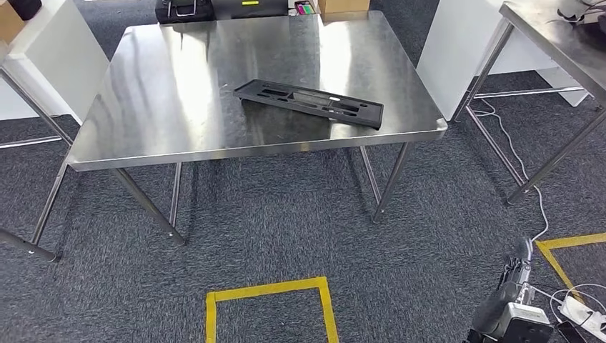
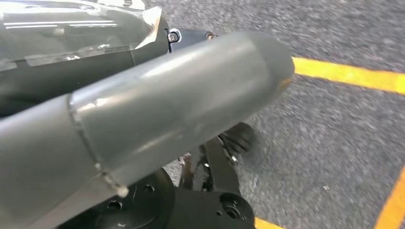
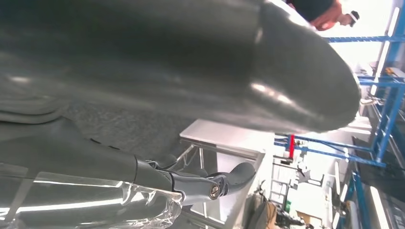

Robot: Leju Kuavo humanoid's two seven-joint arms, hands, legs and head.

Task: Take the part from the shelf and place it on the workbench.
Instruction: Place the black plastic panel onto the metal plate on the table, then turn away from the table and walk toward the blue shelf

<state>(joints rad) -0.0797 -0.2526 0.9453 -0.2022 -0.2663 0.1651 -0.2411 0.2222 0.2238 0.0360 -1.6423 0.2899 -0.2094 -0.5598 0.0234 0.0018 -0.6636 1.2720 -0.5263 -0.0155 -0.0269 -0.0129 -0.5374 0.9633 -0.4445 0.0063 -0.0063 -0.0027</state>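
Overhead, the head view looks down on a square stainless-steel workbench [image 1: 179, 93] that takes up the upper middle of the frame. A long, flat black plastic part [image 1: 309, 103] with several slots cut through it lies on the bench top, right of center and near the front edge, angled so its left end sits higher in the frame than its right end. Nothing touches it. Grey carpet covers the floor below, with a yellow tape square [image 1: 268, 307] at the bottom center and another yellow tape corner [image 1: 568, 246] at the lower right. A second steel table [image 1: 564, 43] shows at the upper right, and a white cable [image 1: 525, 175] trails across the carpet beneath it toward a power strip [image 1: 582, 309] in the bottom right corner.

From the left wrist view, the left hand [image 2: 167, 105] crosses the frame as a thick grey thumb over grey carpet and yellow tape; it holds nothing, though how its fingers lie cannot be told. From the right wrist view, the right hand [image 3: 200, 86] shows a thick dark thumb across the upper frame and a slim dark finger extended at the lower center, with nothing in its grasp. Blue racking [image 3: 382, 95] stands at the right edge.
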